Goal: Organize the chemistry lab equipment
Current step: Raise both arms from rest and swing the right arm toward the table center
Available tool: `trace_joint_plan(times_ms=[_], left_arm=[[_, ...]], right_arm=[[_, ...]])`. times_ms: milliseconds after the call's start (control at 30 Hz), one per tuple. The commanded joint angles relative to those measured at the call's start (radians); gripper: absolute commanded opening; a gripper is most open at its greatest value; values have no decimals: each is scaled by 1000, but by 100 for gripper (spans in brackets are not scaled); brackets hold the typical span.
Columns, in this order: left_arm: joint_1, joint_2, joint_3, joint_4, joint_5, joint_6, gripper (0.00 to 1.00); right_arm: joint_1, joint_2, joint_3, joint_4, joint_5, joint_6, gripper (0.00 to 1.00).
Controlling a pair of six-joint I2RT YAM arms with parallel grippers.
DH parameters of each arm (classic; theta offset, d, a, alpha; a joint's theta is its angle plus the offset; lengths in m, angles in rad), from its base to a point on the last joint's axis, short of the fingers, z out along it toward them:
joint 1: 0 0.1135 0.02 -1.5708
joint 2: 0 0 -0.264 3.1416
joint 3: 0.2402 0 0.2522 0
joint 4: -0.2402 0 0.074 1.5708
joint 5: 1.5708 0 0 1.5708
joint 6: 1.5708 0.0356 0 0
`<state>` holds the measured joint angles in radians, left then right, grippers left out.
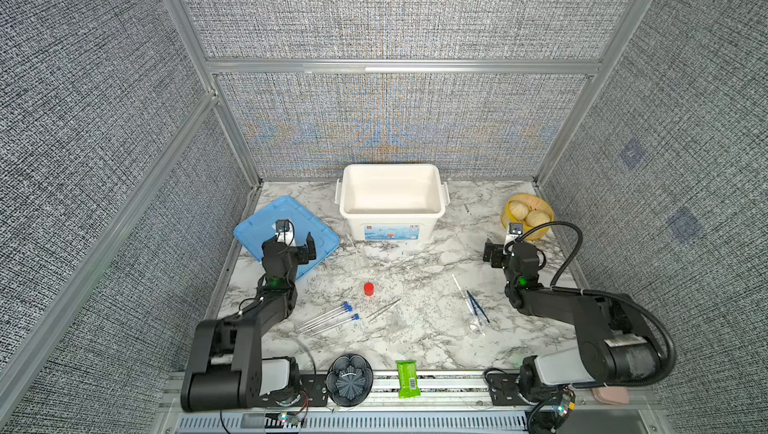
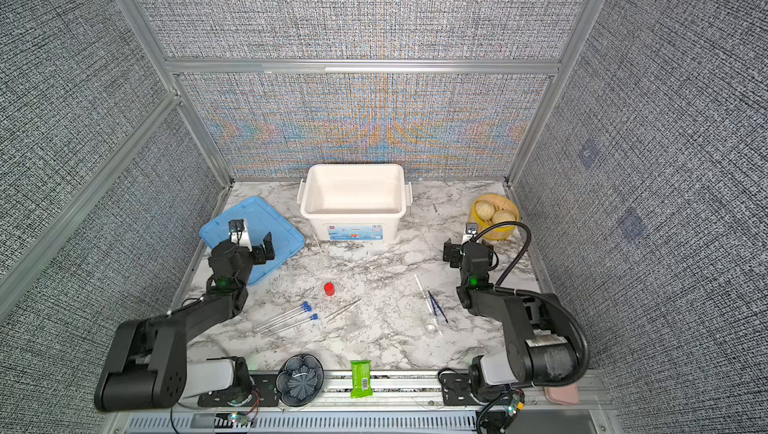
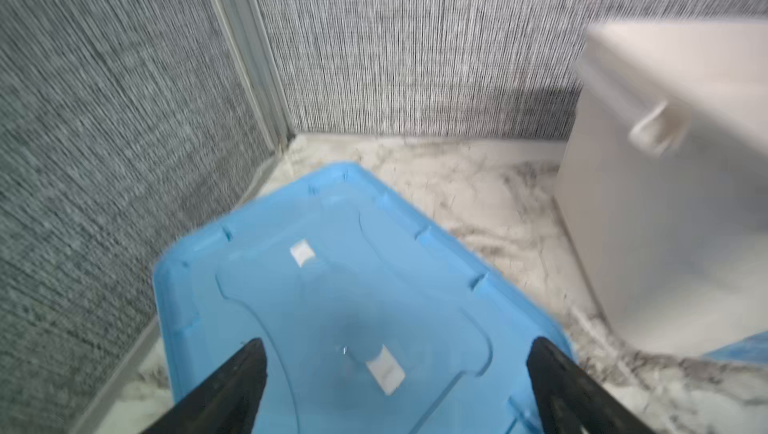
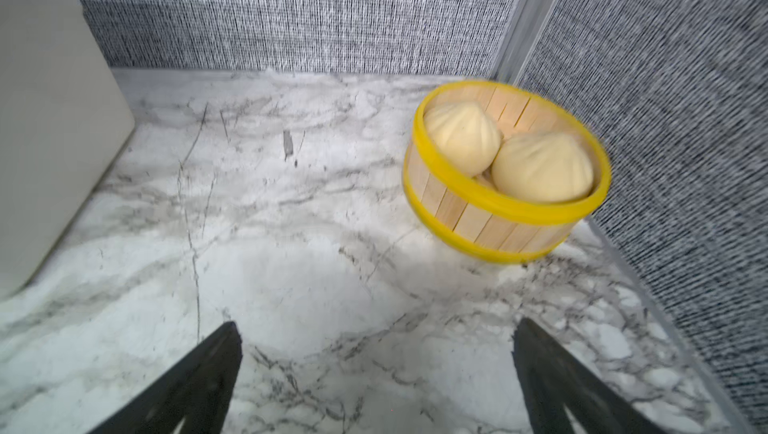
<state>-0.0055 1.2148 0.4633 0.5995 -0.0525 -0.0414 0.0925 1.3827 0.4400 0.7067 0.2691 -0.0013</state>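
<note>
We're right at the start: left gripper [image 3: 395,346] and right gripper [image 4: 378,326] both hover spread wide, empty. Blue-capped tubes [image 1: 330,319], red-capped vial [image 1: 368,289] and silver tweezers [image 1: 384,308] lie loose at lower centre. Next up, we reckon: come down on one, probably for the white bin [image 1: 357,226].

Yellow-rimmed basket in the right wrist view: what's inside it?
Inside the yellow-rimmed basket lie two pale buns, side by side and touching. Wooden slats show behind them; the floor under the buns is covered.
</note>
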Motion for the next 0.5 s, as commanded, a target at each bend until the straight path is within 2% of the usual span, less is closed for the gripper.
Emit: trace_joint_plan(times_ms=[0, 100, 200, 233, 267, 367, 400, 467], left_arm=[[-3, -122, 93, -406, -24, -109, 99], [-2, -210, 152, -579, -46, -217, 99], [-2, -305, 196, -699, -37, -319, 99], [-1, -335, 187, -699, -17, -354, 99], [-1, -360, 172, -693, -7, -407, 99], [1, -432, 64, -669, -5, -687, 99], [4, -452, 37, -643, 54, -717, 99], [4, -472, 32, -641, 168, -697, 99]], right_arm=[[6, -87, 83, -242, 98, 56, 99], [5, -192, 181, -494, 199, 241, 99], [2, -258, 262, -752, 298, 532, 99], [-6, -275, 272, -786, 277, 578, 99], [-14, -285, 271, -780, 218, 559, 99], [-15, -293, 241, -733, 39, 500, 99], [-11, -288, 234, -704, -39, 463, 99], [9, -273, 249, -709, -153, 404, 99]])
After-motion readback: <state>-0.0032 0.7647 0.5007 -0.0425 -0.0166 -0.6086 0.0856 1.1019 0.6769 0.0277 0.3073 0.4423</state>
